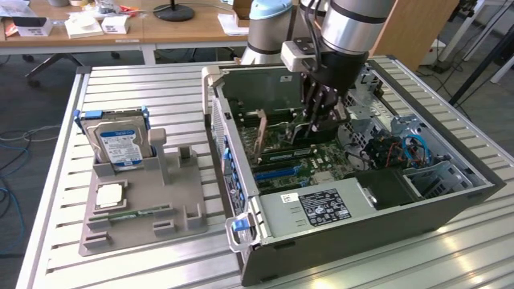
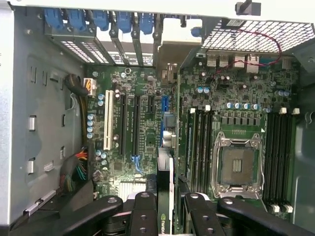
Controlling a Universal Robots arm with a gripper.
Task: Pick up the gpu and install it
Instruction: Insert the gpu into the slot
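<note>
gpu (image 2: 165,187) in the pincer (image 2: 167,204), inside the open case (image 1: 386,235)
We see it pinched on edge between the closed-in fingers, right over the motherboard (image 2: 236,98) slots.

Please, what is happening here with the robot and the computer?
The robot arm has its gripper down inside the open computer case, shut on the gpu. It holds the card on edge over the motherboard, by the expansion slots. Whether the card is seated yet, I cannot tell.
</note>
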